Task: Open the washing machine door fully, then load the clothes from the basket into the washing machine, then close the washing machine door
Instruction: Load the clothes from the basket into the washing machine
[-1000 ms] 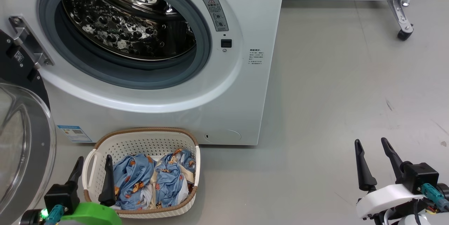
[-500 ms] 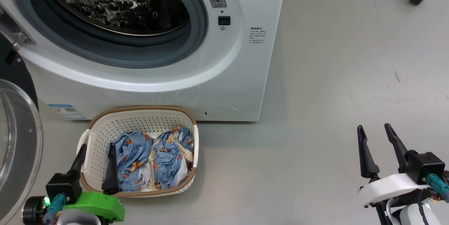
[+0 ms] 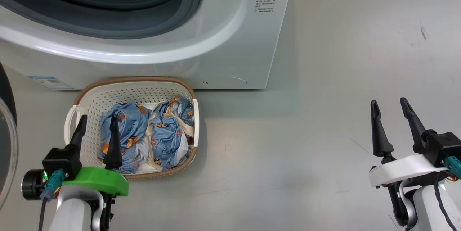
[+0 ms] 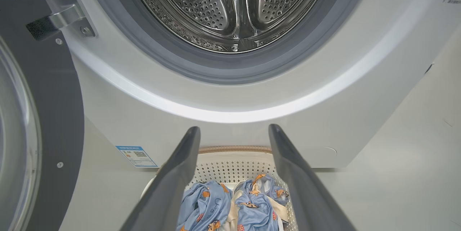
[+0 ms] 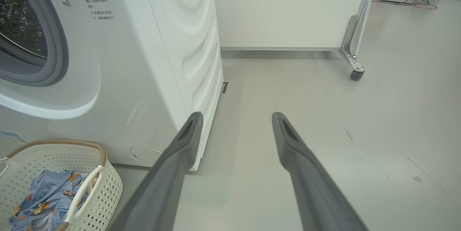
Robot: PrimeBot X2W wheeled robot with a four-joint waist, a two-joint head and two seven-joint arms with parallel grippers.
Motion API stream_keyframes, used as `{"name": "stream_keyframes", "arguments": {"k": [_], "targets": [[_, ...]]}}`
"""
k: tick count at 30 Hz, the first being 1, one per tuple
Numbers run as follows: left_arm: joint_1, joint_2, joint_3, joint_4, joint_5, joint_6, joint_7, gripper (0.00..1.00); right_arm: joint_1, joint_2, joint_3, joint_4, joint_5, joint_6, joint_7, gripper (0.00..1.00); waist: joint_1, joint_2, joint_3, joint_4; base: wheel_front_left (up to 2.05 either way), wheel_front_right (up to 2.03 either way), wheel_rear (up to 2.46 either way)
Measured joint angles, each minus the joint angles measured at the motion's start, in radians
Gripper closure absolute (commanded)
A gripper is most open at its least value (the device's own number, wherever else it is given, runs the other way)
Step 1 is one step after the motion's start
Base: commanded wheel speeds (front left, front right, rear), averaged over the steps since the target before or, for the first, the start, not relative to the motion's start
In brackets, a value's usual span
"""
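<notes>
Two claws holding fingers spread wide, both gripping nothing. Left gripper (image 3: 99,116) hovering over near-left part of basket (image 3: 133,80). Clothes (image 3: 144,134) lying heaped inside it, just ahead and right of fingertips; contact with cloth impossible to tell. Washing machine (image 3: 234,44) standing beyond basket, drum (image 4: 230,8) mouth gaping. Washing machine door (image 4: 54,116) hanging swung open at claw's left. Right gripper (image 3: 388,100) hanging over bare floor (image 3: 306,134), well apart from basket.

The left gripper (image 3: 99,118) is low on the left. Its 2 long dark fingers point up and are spread far apart. The right gripper (image 3: 389,107) is low on the right, with its 2 fingers spread wide too.
</notes>
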Motion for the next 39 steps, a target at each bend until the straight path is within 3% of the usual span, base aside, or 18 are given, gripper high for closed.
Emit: {"name": "stream_keyframes", "arguments": {"k": [21,39], "targets": [[-0.213,0.012,0.028,0.14,-0.016,-0.003,0.006,0.0,-0.099,-0.008,0.018,-0.026,-0.01,0.0,0.0,0.0,0.0001,0.0,0.231,-0.036,0.0,0.0,0.0],[-0.4,0.068,0.058,0.326,-0.024,-0.002,0.055,0.0,-0.152,-0.037,0.008,-0.06,-0.014,0.0,0.0,0.0,0.0002,0.0,0.434,-0.06,0.0,0.0,0.0]]}}
